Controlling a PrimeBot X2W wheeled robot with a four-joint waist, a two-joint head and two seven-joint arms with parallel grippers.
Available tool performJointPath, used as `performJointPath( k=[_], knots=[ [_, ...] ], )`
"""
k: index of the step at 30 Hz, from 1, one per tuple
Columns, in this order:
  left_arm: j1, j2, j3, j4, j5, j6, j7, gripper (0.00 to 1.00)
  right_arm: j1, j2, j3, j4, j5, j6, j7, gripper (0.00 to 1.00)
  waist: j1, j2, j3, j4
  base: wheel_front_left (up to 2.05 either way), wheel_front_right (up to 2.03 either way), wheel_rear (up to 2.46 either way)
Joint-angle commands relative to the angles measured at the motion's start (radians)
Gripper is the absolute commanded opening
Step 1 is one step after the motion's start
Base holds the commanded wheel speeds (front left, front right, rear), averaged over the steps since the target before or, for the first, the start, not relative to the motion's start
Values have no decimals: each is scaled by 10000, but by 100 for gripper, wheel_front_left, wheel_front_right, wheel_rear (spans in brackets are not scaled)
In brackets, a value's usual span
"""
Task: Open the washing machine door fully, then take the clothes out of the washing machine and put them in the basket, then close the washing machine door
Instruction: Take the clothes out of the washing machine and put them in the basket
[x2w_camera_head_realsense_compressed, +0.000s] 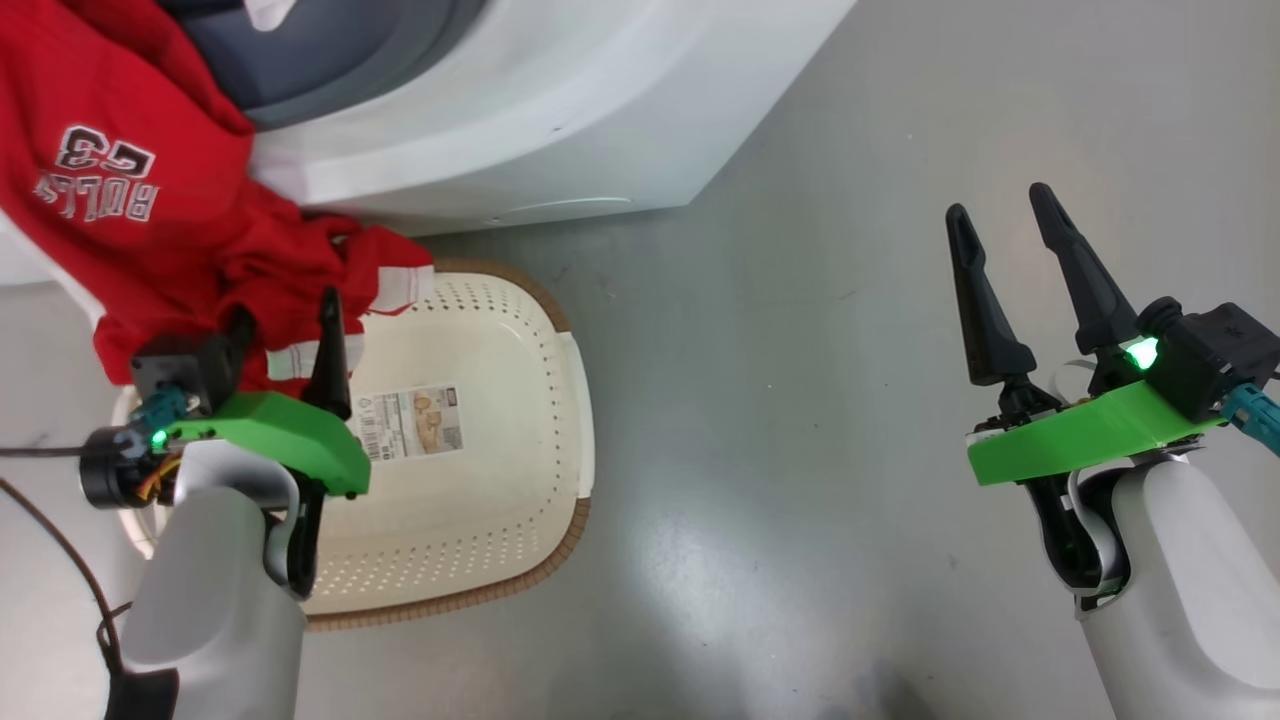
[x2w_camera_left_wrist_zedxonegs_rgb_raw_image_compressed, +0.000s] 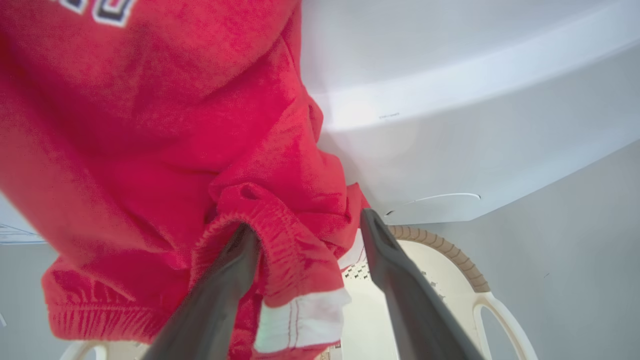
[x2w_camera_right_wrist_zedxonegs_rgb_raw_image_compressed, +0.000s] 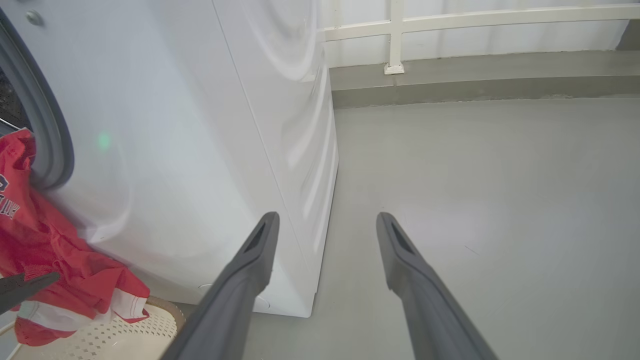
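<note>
Clothes (x2w_camera_head_realsense_compressed: 150, 230) — soft red fleece with white striped trim and stitched lettering — spill from the washer (x2w_camera_head_realsense_compressed: 520, 110) mouth at upper left, their lower end drooping onto the basket (x2w_camera_head_realsense_compressed: 583, 420) rim. Unloading looks partway: nothing lies fully in the cream perforated tub, and the door is yet to close. Left gripper (x2w_camera_head_realsense_compressed: 285, 308) fingers stand apart, a ribbed hem loose between them; right gripper (x2w_camera_head_realsense_compressed: 1000, 202), also spread, hovers over grey floor (x2w_camera_head_realsense_compressed: 850, 400).

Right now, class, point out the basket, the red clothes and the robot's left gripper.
basket (x2w_camera_head_realsense_compressed: 584, 420): head view, its pale right rim.
clothes (x2w_camera_head_realsense_compressed: 130, 260): head view, red cloth below the lettering.
left gripper (x2w_camera_head_realsense_compressed: 285, 305): head view, midway between its two fingertips.
</note>
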Motion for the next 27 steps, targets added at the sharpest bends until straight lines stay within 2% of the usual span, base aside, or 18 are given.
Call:
performJointPath(
  k=[1, 12, 16, 27],
  knots=[
    [450, 223, 317, -455, -24, -80, -51, 100, 343, -69, 174, -207, -80, 62, -65, 100, 0, -1, -83, 92, 0, 0, 0],
    [1549, 57, 414, -2445, 149, -175, -51, 100, 516, -171, 80, -231, -118, 62, -65, 100, 0, -1, -360, 468, 0, 0, 0],
    [1978, 46, 413, -3387, -94, -176, -51, 100, 570, -214, 60, -225, -116, 62, -65, 100, 0, -1, -457, 595, 0, 0, 0],
    [3306, 43, 144, -6062, -349, 210, -51, 100, 748, -329, 26, -161, -117, 62, -65, 100, 0, -1, -825, 898, 0, 0, 0]
  ],
)
